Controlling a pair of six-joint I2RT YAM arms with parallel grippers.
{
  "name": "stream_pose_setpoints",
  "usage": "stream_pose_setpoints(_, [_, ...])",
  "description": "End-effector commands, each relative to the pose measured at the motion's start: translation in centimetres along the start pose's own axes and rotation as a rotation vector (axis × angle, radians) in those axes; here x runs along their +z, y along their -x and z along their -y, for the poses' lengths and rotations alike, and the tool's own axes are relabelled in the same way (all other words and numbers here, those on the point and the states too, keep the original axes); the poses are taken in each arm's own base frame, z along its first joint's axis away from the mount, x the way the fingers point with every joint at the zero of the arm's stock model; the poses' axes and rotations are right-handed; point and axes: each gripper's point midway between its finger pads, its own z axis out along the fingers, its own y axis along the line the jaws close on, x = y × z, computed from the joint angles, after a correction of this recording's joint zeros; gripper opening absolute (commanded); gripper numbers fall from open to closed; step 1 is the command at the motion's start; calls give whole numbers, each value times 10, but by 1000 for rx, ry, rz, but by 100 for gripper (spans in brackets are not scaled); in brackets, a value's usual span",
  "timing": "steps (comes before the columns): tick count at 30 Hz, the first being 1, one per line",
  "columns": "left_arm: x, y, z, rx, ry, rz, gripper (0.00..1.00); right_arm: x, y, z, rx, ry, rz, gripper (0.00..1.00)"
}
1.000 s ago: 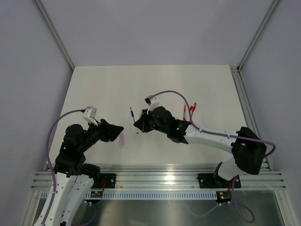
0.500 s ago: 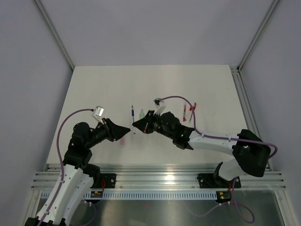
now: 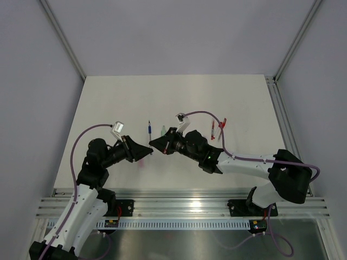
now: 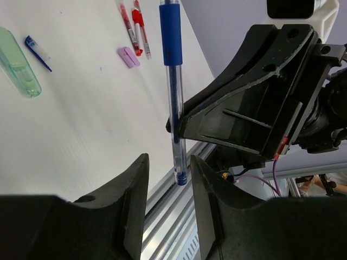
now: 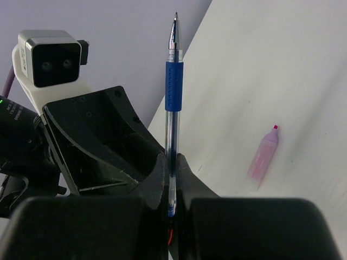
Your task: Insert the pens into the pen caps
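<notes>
Near the middle of the table (image 3: 108, 97), we clench our right gripper (image 5: 172, 162) on the blue pen (image 5: 172, 92), its end just at our closing, partly open left gripper (image 4: 168, 162).

A slim clear plastic stick pen with a blue rubber grip (image 5: 172, 108) is pinched near its back end by the right gripper (image 5: 171, 181), its metal tip free. Beside this pen lies a pale green translucent highlighter (image 4: 19, 64), with a small blue piece (image 4: 37, 51) next to it. Farther from the pen, two red pens (image 4: 130, 31) lie side by side, a pale pink cap (image 4: 129, 57) just beside their ends. On the pen's other side lies a stubby pink tube (image 5: 263, 157).
</notes>
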Motion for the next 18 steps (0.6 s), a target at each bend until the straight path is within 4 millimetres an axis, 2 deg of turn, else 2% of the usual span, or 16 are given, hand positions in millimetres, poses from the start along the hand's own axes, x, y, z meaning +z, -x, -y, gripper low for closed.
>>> stream_pose_setpoints(1, [0,10,19,53,-83,26,35,-3,6,-29,8,89,27,0])
stream_pose_setpoints(5, [1,7,21,47,-105,10,27,-2,2,-33,9,104,15,0])
stream_pose_setpoints(6, [1,6,19,45,-99,13,22,-3,0,-33,12,105,14,0])
stream_pose_setpoints(7, [1,6,18,45,-98,14,13,-4,0,-34,12,108,14,0])
stream_pose_setpoints(8, [1,7,19,48,-96,12,8,-5,0,-33,12,106,17,0])
stream_pose_setpoints(10, [0,6,20,54,-99,7,0,-7,1,-33,11,106,20,1])
stream_pose_setpoints(11, [-1,5,20,59,-95,7,0,-7,1,-33,8,103,19,2])
stream_pose_setpoints(14, [-3,6,19,76,-88,19,0,-11,3,-31,-14,77,13,21])
stream_pose_setpoints(15, [-4,4,18,75,-80,15,0,-11,9,-34,-38,72,22,32])
stream_pose_setpoints(16, [-5,3,19,77,-82,11,0,-13,8,-29,-55,39,5,35])
stream_pose_setpoints(18, [-6,1,22,82,-96,3,0,-10,20,-38,-98,31,22,41])
